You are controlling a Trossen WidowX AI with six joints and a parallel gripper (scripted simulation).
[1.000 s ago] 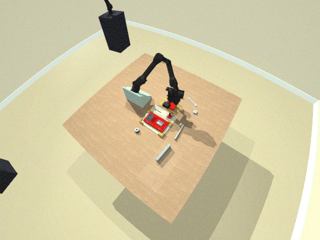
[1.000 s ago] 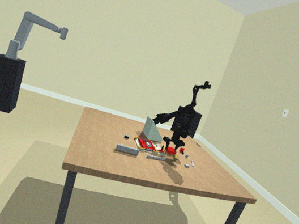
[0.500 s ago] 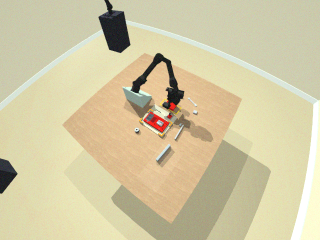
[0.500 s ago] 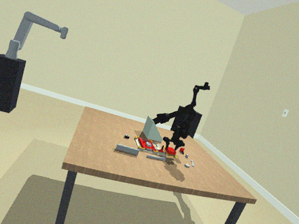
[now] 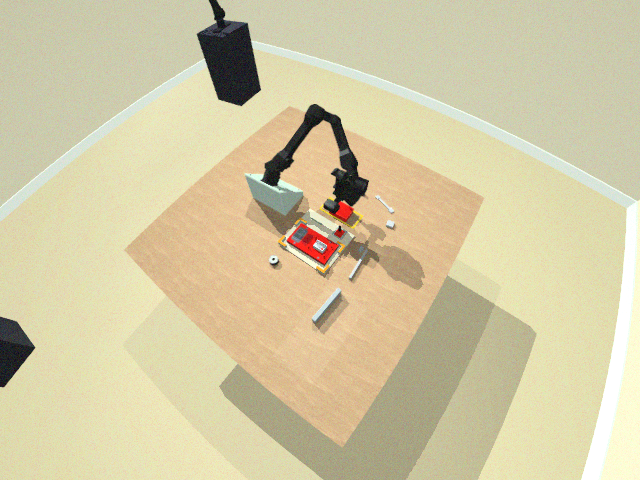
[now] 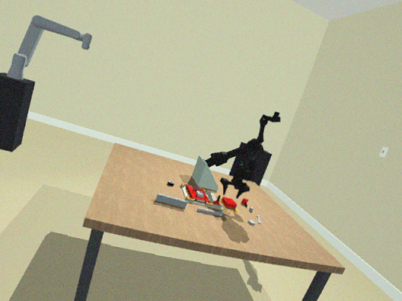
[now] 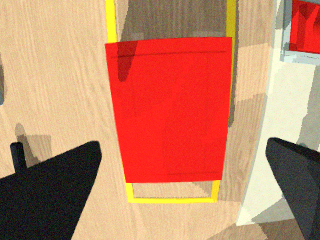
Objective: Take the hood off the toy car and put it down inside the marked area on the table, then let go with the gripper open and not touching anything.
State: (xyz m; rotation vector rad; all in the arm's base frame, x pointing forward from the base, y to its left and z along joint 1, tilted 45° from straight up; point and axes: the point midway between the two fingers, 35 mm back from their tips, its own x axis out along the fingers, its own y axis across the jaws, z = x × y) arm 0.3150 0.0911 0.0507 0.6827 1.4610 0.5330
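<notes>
The red hood (image 5: 342, 210) (image 6: 229, 202) (image 7: 172, 110) lies flat on the table within the yellow outline of the marked area (image 5: 357, 221) (image 7: 172, 200); in the wrist view its sides overlap the side lines. My gripper (image 6: 231, 195) (image 7: 184, 148) is open and empty above the hood, with one finger on each side and a visible gap to it. The right finger hangs over the cream plate's side in the wrist view. The red toy car (image 5: 313, 242) (image 6: 195, 191) sits between orange corner marks beside the marked area, without its hood. The gripper hides part of the hood in the top view.
A pale green wedge (image 5: 276, 196) (image 6: 204, 179) stands by the car. A cream plate (image 7: 280, 110) borders the marked area. Two grey bars (image 5: 326, 305) (image 5: 357, 263), a white wrench-like piece (image 5: 384, 204), a white block (image 5: 390, 224) and a small round part (image 5: 273, 258) lie around.
</notes>
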